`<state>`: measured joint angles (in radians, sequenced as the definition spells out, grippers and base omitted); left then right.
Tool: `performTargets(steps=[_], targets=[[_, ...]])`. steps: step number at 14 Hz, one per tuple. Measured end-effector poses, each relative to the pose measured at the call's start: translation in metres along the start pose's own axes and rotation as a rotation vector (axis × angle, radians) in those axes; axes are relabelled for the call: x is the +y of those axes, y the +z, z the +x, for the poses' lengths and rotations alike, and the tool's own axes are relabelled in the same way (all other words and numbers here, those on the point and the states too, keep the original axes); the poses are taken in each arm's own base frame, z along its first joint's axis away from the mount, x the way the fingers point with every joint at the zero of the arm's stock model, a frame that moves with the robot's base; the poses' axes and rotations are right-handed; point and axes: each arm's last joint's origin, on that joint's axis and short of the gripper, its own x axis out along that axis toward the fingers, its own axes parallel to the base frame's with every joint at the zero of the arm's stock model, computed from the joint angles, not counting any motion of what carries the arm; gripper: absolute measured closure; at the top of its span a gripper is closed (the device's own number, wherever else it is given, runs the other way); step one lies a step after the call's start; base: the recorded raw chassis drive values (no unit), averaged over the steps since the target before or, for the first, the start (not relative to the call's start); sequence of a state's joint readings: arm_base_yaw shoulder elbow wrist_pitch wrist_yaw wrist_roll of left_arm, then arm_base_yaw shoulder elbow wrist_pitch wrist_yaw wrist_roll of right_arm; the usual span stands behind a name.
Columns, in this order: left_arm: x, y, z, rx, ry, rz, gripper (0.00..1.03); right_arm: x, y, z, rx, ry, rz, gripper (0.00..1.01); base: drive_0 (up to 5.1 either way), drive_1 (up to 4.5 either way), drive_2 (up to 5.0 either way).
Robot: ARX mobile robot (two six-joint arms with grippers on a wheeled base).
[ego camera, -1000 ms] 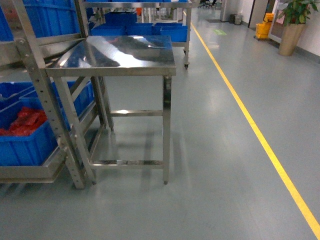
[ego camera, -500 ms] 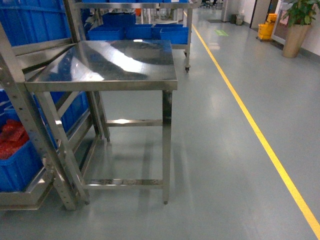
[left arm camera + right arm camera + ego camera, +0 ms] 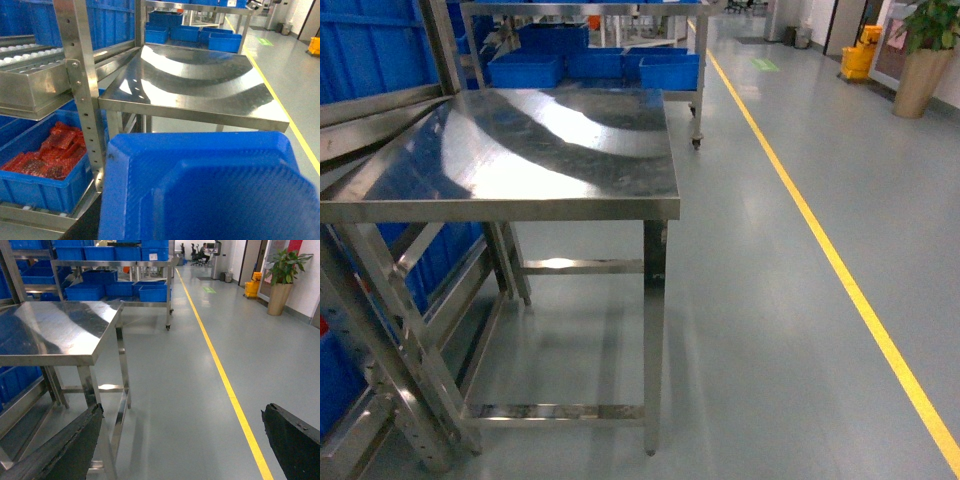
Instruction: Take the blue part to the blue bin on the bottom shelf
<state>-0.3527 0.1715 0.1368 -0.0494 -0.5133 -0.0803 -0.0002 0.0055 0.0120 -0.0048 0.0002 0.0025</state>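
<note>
The steel table [image 3: 570, 150] is gleaming mirror-glossy, the plastic part [image 3: 200, 190] showing fine ribbing, the floor [image 3: 770, 300] looking smooth, satin.

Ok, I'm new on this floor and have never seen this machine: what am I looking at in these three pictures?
It is a wheeled robot with two arms. One camera on its body looks ahead at a steel table and a yellow floor line. Each wrist carries another. The right one shows that arm's hand, dark fingers wide apart, holding nothing. A blue part in the left hand fills much of the left one; beside it a rack bin holds red parts.
</note>
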Motion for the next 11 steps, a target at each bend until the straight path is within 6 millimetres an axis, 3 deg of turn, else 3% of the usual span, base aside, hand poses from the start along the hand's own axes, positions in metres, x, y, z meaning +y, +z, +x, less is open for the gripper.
performTargets(steps=[3, 11], targets=[[-0.0001, -0.0003, 0.0002, 0.004, 0.000, 0.002, 0.60, 0.0000, 0.0000, 0.0000, 0.000, 0.000, 0.000, 0.03, 0.0, 0.00, 0.0], [0.0000, -0.0003, 0.0002, 0.003, 0.000, 0.002, 0.60, 0.0000, -0.0003, 0.0000, 0.003, 0.000, 0.000, 0.03, -4.8, 2.61, 2.6]])
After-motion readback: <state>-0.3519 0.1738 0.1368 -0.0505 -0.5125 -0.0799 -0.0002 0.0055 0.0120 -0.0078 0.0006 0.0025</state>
